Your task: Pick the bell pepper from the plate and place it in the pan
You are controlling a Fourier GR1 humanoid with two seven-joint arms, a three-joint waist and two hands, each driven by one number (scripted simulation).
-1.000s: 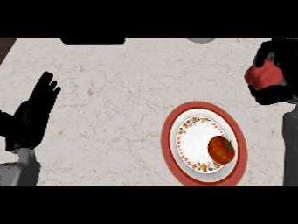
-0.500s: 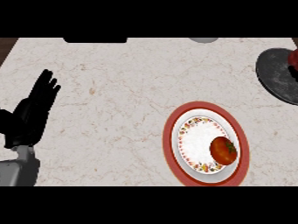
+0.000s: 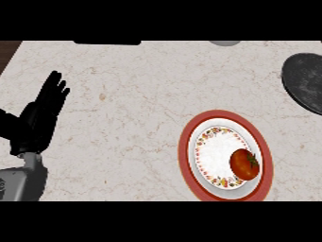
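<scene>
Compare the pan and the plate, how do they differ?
The pan is dark grey and plain; the plate is white with a floral rim and a red border. The pan holds nothing, while the plate carries the tomato. The pan is cut off at the right edge; the plate shows whole. Both are round.

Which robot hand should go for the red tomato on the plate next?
Probably right. The red tomato on the flowered white plate and the dark round pan both lie on the counter's right side. The left robot hand rests open far left; the right is out of view.
</scene>
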